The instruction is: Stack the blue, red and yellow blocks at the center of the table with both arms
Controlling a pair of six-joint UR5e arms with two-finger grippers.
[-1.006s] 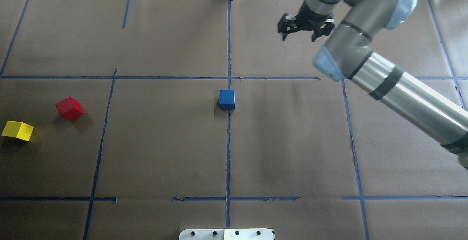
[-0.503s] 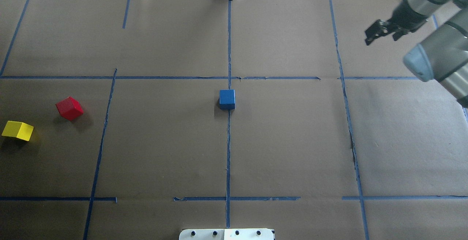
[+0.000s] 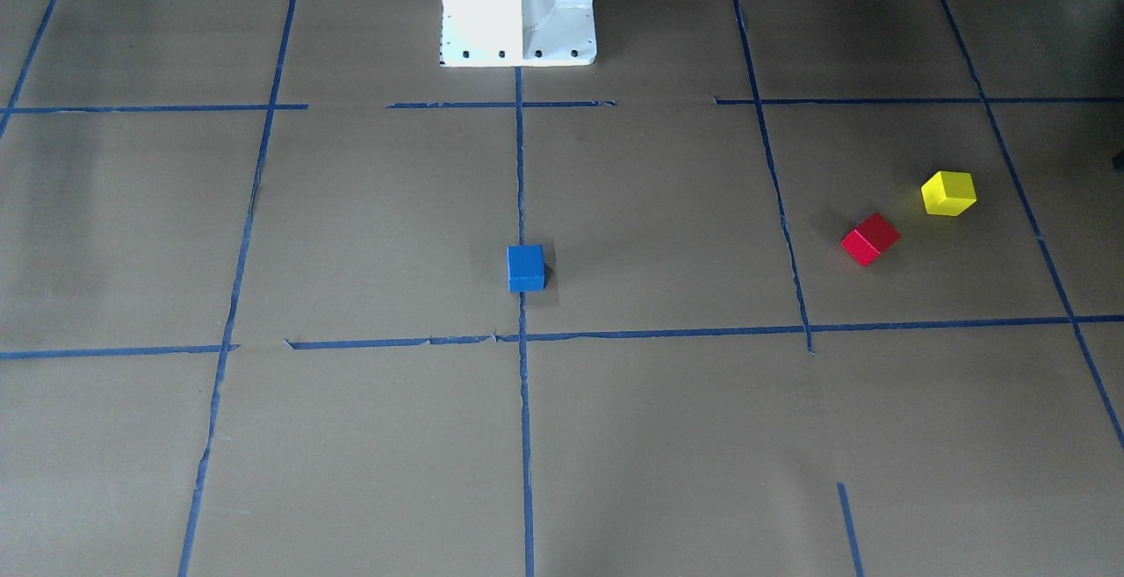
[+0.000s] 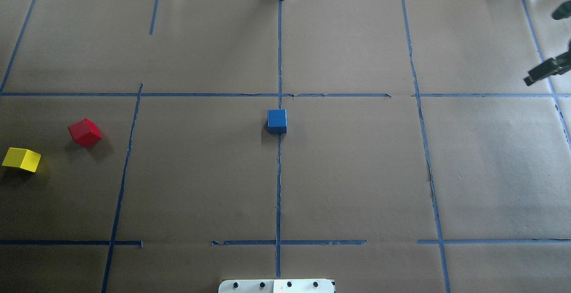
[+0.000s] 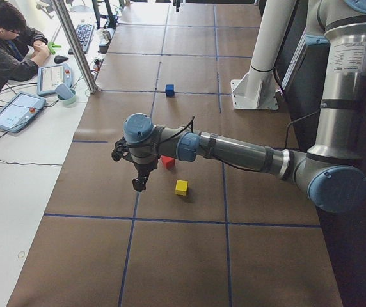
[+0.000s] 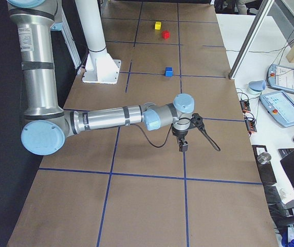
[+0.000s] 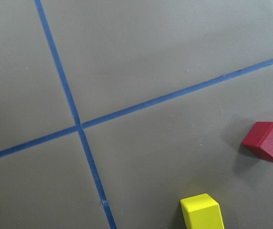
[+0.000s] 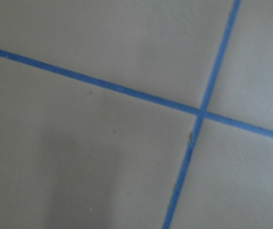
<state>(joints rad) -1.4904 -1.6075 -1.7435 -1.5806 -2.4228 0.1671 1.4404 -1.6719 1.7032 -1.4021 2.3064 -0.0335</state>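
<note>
The blue block (image 4: 276, 121) stands at the table's centre on the blue tape cross, and also shows in the front view (image 3: 525, 268). The red block (image 4: 84, 132) and the yellow block (image 4: 21, 159) lie apart at the far left. My left gripper (image 5: 138, 182) hovers over the table beside the red block (image 5: 167, 162); it is open. Its wrist view shows the red block (image 7: 267, 141) and the yellow block (image 7: 202, 212) at the lower right. My right gripper (image 6: 186, 140) is open and empty at the far right; one of its fingers (image 4: 542, 72) shows overhead.
Brown paper with a blue tape grid covers the table (image 4: 357, 172). The robot's white base (image 3: 518, 6) stands at the near middle edge. An operator (image 5: 0, 45) sits at a side desk with tablets (image 5: 16, 110). The tablets are control pendants.
My right arm has swung from over the far middle of the table out to its right edge, gripper still open. The three blocks have not moved.
</note>
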